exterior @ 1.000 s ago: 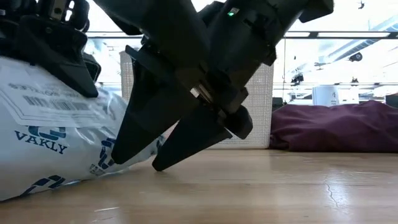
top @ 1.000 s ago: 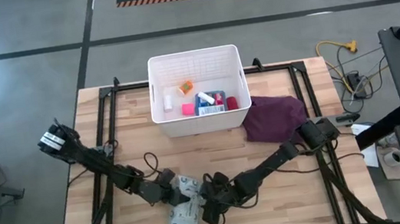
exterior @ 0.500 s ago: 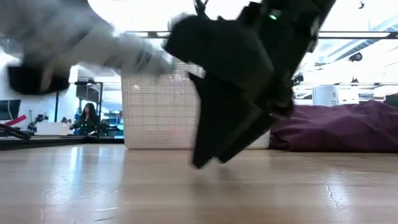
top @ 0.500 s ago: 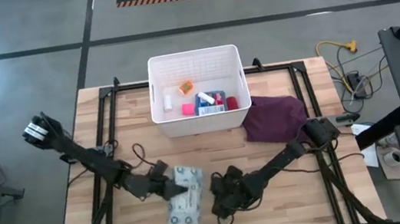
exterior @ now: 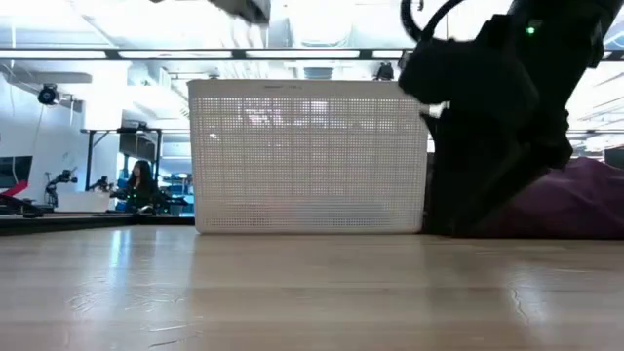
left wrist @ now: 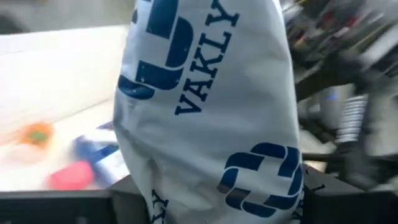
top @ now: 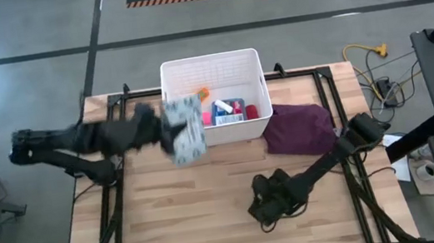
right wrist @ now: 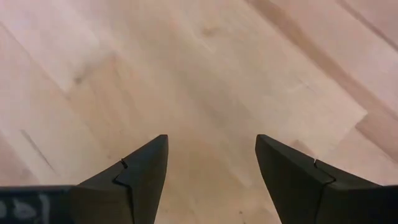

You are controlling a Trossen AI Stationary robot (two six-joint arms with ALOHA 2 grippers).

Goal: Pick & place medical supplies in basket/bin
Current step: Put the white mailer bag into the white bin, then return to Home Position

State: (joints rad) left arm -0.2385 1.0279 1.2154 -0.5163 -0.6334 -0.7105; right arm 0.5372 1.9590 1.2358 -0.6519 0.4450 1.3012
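The left gripper [top: 166,133] has its fingers clamped on a grey-green packet printed VAKLY [top: 185,131], held aloft at the white bin's [top: 261,124] near-left corner, seemingly for dropping inside, while the right gripper [top: 264,210] rests parted and empty low over the worktop [top: 212,214].

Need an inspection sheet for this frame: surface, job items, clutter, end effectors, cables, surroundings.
Surface: wooden table, bare boards in front of the bin.
Job's things: white bin at the far edge, holding small red, pink, blue and orange items; grey-white packet printed VAKLY, raised at the bin's left front corner.
Clutter: maroon cloth right of the bin.
End effectors: left end effector shut on the packet; right end effector open, holding nothing, low over the table front right.
Cables: yellow and dark leads on the floor right of the table.
Surroundings: a seated person far behind, seen in the low view.
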